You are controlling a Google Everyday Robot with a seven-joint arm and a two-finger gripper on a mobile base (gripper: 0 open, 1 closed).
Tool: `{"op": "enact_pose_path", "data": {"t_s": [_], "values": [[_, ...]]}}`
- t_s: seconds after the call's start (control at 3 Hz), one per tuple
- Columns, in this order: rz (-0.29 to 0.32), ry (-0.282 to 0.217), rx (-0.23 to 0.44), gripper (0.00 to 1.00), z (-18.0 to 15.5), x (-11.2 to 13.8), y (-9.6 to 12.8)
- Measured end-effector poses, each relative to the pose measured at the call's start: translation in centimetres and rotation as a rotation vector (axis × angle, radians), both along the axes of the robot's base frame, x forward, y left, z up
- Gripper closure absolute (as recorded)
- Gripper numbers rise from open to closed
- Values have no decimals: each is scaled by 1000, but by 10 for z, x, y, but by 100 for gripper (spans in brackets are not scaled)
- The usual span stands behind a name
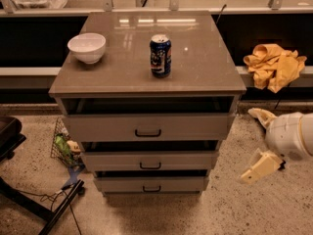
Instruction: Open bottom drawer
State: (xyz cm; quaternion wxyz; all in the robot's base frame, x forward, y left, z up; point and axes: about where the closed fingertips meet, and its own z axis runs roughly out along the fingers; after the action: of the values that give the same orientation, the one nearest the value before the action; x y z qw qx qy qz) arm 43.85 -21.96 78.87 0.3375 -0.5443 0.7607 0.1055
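Note:
The bottom drawer (151, 184) is the lowest of three grey-beige drawer fronts in the cabinet, with a small black bar handle (151, 189). It sits slightly forward, like the two drawers above it. My gripper (258, 168) hangs low at the right of the cabinet, level with the lower drawers and apart from them, a cream-coloured piece below the white arm (291, 135). It touches nothing.
On the cabinet top (205, 67) stand a white bowl (87, 47) and a blue can (160, 56). A yellow cloth (274, 65) lies on the ledge at right. A wire basket (64, 146) and a black chair base (29, 204) are on the floor at left.

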Motion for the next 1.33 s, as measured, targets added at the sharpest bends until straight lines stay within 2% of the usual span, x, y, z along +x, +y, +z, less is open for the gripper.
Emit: {"op": "enact_pose_path", "data": {"t_s": [0.33,0.67,1.0,1.33], "values": [[-6,-76,88,0,-55,8,-5],[24,-110,107,0,-98,10,-7],[24,-110,107,0,-98,10,-7],[12,-115,106,0,-116,9,3]]}}
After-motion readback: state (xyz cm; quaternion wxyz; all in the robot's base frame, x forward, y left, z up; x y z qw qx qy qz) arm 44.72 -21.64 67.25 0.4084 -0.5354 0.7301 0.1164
